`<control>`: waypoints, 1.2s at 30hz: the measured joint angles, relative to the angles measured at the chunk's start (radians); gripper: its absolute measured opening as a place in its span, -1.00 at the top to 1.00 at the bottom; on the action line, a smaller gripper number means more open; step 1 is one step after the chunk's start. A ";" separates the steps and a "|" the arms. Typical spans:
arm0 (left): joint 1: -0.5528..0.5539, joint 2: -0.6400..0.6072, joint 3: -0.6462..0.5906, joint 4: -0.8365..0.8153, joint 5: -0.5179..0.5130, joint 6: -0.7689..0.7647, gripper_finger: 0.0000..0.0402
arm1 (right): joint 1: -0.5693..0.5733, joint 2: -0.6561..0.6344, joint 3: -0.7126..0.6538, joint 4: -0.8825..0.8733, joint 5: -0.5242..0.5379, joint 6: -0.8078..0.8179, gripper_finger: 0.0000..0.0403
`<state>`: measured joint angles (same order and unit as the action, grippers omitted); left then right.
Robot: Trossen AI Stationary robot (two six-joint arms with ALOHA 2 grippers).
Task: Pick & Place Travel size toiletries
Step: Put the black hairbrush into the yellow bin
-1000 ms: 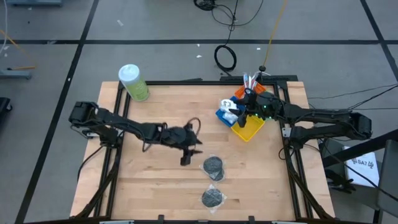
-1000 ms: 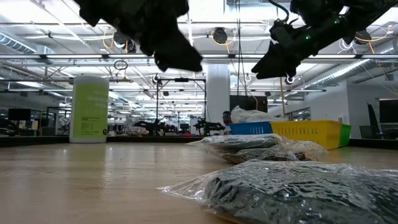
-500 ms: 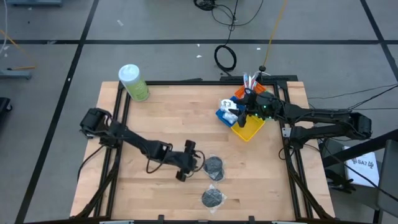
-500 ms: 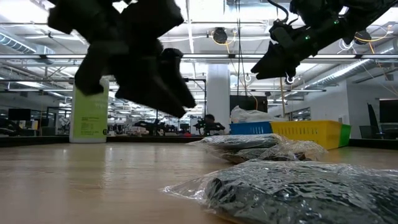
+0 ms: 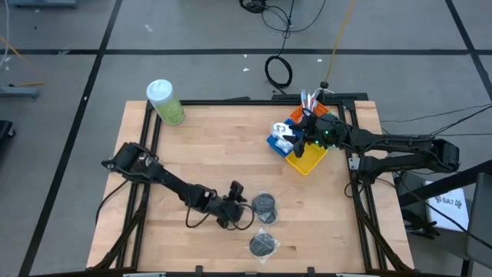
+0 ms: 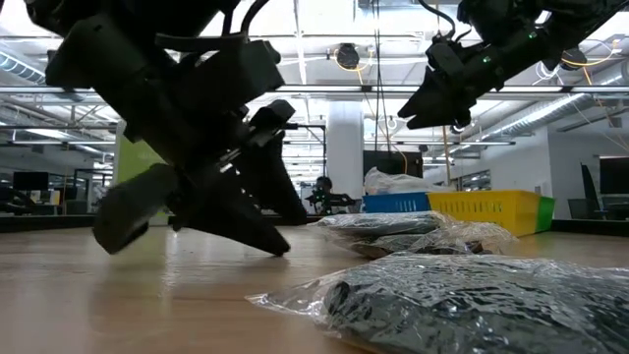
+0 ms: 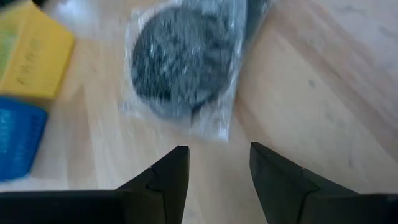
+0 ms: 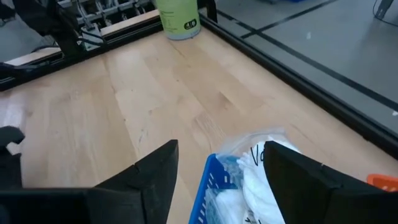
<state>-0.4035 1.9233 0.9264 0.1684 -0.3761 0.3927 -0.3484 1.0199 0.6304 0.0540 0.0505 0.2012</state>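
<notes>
Nothing can be read: the green bottle [image 8: 178, 18], far ahead of the right gripper [image 8: 217, 168], bears a dark label mark too small to make out.

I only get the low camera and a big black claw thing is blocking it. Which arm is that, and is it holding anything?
Observer: It's the left gripper. From above it sits beside a bagged black disc, and its wrist camera shows open fingers holding nothing.
Operator: Are there more discs?
Observer: Yes, a second bagged disc lies nearer the table's front edge.
Operator: Where's the other arm?
Observer: The right gripper hangs open over the blue bin, which holds a clear bag of white cotton.
</notes>
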 joint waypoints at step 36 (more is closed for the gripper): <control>0.072 0.041 -0.003 0.196 -0.040 0.081 0.99 | 0.003 0.000 0.000 -0.033 0.000 -0.003 -0.05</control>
<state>-0.3313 1.9646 0.9230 0.3645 -0.4158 0.4734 -0.3454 1.0199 0.6304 0.0214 0.0505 0.1978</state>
